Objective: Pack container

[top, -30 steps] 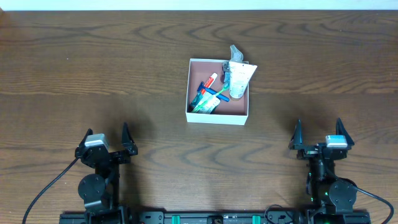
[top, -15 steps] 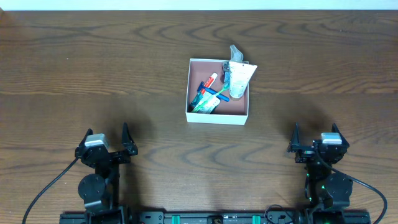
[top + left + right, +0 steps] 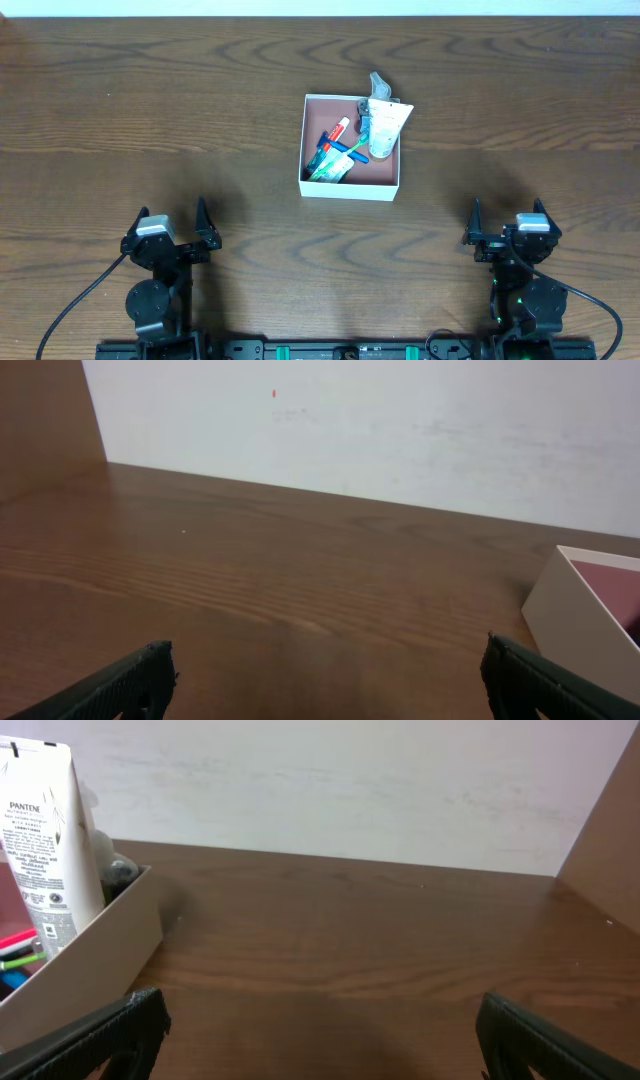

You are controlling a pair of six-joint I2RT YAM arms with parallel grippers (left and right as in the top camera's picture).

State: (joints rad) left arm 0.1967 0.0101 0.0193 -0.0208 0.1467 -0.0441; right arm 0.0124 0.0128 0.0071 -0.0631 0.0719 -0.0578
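The square white-walled container [image 3: 350,188] sits on the brown wooden table [image 3: 150,100], beyond and between the left gripper [image 3: 172,212] and the right gripper [image 3: 510,208]. Inside it, a white plastic tube [image 3: 384,128] leans at the far right; what seem to be toothbrushes [image 3: 333,157] lie to its left.

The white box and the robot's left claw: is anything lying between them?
No. Only bare wooden table separates the container and the left gripper, as the overhead view shows.

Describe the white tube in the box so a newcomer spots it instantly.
On the brown wooden table, find the square white-walled container with a reddish-brown inside. A white plastic squeeze tube leans in its far right corner, sticking up over the rim. It is the biggest item, far wider than the thin blue, green and red pieces beside it.
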